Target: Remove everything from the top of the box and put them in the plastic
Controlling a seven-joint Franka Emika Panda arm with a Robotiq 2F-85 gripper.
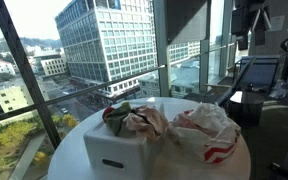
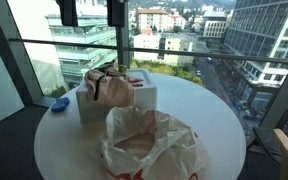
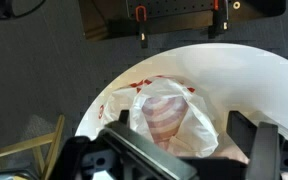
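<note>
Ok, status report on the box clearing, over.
Gripper open, empty, above plastic bag. Crumpled items on the box, not yet moved. No obstruction seen.

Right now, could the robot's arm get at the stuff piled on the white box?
Probably yes. The crumpled items sit uncovered on the box, with nothing above them. The wrist view shows the open fingers over the plastic bag, so the arm would need to shift across.

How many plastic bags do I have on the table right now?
1: open, on the round white table beside the white box, plastic bag. The crumpled things on the box could hide another.
</note>
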